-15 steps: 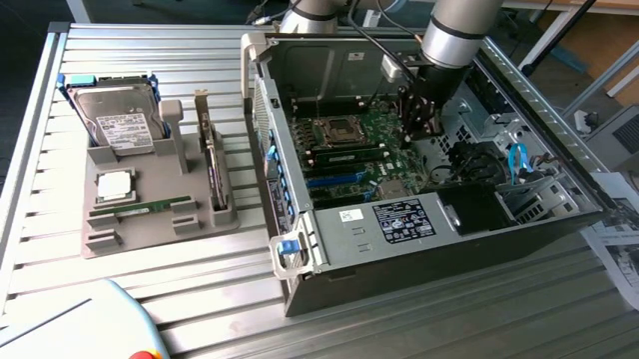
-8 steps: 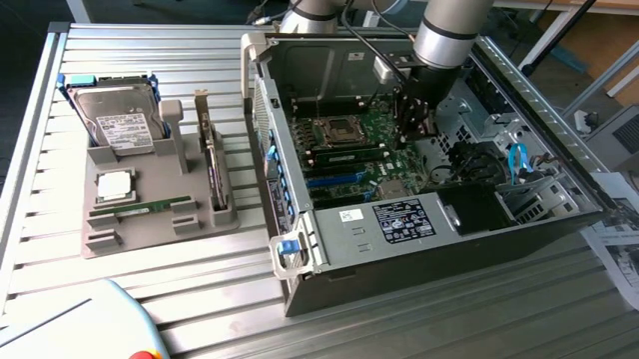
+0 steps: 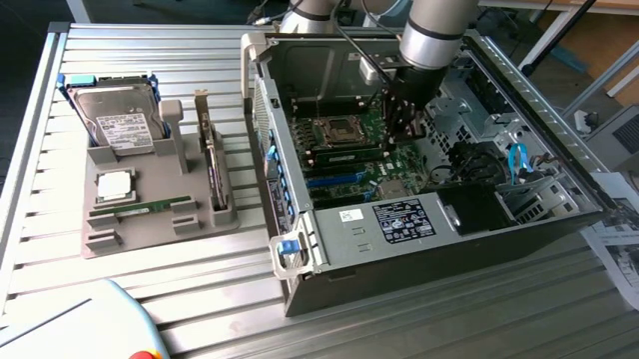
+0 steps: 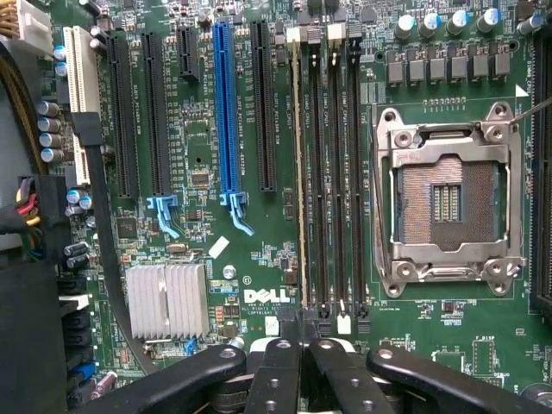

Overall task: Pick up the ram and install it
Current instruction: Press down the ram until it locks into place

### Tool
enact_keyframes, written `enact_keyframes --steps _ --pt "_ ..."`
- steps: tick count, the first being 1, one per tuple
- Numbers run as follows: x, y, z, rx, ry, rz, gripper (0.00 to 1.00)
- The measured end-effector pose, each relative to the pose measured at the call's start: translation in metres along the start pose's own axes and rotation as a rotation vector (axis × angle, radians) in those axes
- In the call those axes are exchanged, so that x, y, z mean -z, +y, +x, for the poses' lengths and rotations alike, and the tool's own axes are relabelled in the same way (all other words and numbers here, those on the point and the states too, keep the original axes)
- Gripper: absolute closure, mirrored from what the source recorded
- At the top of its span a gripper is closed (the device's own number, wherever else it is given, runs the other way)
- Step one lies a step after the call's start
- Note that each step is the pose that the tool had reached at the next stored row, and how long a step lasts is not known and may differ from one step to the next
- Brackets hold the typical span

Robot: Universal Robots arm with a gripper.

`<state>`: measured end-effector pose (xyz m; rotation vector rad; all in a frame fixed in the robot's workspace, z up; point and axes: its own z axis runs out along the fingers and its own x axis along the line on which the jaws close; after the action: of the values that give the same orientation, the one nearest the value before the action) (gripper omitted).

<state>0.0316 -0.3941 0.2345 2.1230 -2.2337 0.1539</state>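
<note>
The arm reaches down into the open computer case [image 3: 299, 250], with the gripper [image 3: 399, 138] low over the motherboard [image 3: 399, 168]. In the wrist view the jaws of the gripper [image 4: 302, 345] are drawn almost together, with nothing clamped between them. The ram stick [image 3: 348, 155] is seen edge-on, lined up along the outermost of the four parallel memory slots [image 4: 336, 172]. Whether it is fully seated cannot be told. In the exterior view the stick lies at 8 o'clock from the jaws, and its long axis lies roughly on the 9-to-3 line. The processor socket [image 4: 448, 203] sits open just beyond the slot bank, at 11 o'clock from the stick in the exterior view. On the stick's far side are the blue expansion slot [image 4: 224, 112], the heat sink [image 4: 166, 299] and a black cable [image 4: 99, 224], all clear of the jaws. Well apart, at 9 o'clock from the case, a grey tray [image 3: 150, 232] on the bench [image 3: 230, 299] carries a hard drive [image 3: 118, 120], an upright expansion card [image 3: 212, 164] and a second memory stick [image 3: 140, 208] lying flat.
</note>
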Motion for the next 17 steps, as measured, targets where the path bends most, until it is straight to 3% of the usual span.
enact_keyframes --steps 6,8,10,12,13,15,17 --pt "-0.0044 0.0015 0.000 0.000 -0.0011 0.0003 0.89" --pt "-0.0012 0.0013 0.000 0.000 -0.0007 0.0010 0.89" --pt "0.0100 0.0017 0.001 0.000 0.0036 0.0042 0.89" --pt "0.0110 0.0034 0.001 -0.001 0.0035 0.0057 0.89" --pt "0.0112 0.0082 0.002 -0.001 0.0036 0.0060 0.89" --pt "0.0116 0.0270 0.003 -0.001 0.0034 0.0092 0.89" --pt "0.0117 0.0360 0.003 -0.001 0.0033 0.0107 0.89"
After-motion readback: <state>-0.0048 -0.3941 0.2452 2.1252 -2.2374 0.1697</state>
